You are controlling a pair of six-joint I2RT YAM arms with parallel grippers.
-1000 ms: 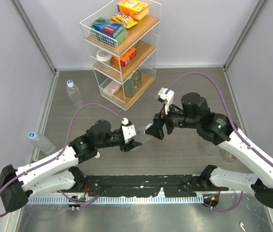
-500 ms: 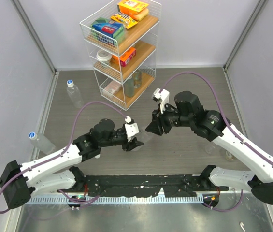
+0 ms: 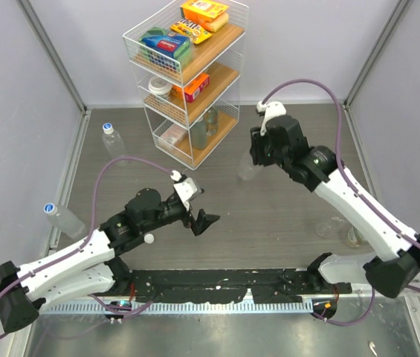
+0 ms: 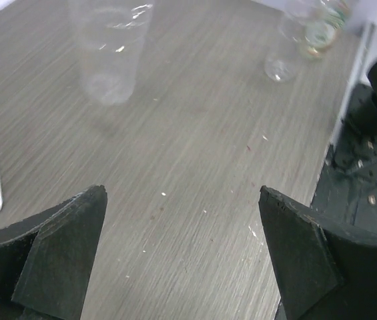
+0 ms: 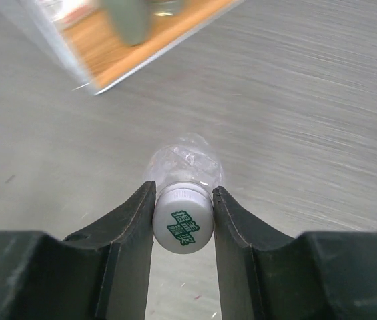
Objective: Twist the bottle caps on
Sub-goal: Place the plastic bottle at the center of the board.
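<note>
My right gripper (image 5: 183, 200) is shut on a white bottle cap (image 5: 183, 227) with green print, seated on the neck of a clear bottle (image 5: 183, 160) that points down toward the table. From above, that bottle (image 3: 246, 172) sits below the right gripper (image 3: 255, 159), just right of the rack. My left gripper (image 3: 201, 220) stands open and empty well above the table centre, and in its wrist view the fingers (image 4: 61, 253) are spread wide, with the held bottle (image 4: 111, 53) ahead. Two capped bottles (image 3: 113, 145) (image 3: 65, 219) stand at the left.
A white wire rack (image 3: 191, 74) with boxes and jars stands at the back centre, close to the right gripper. More clear bottles (image 3: 337, 227) rest by the right arm, one with a green label (image 4: 305, 37). Grey walls enclose the table.
The left gripper opened and released the bottle. The right gripper closed on the cap and carried the bottle away to the back right, toward the rack.
</note>
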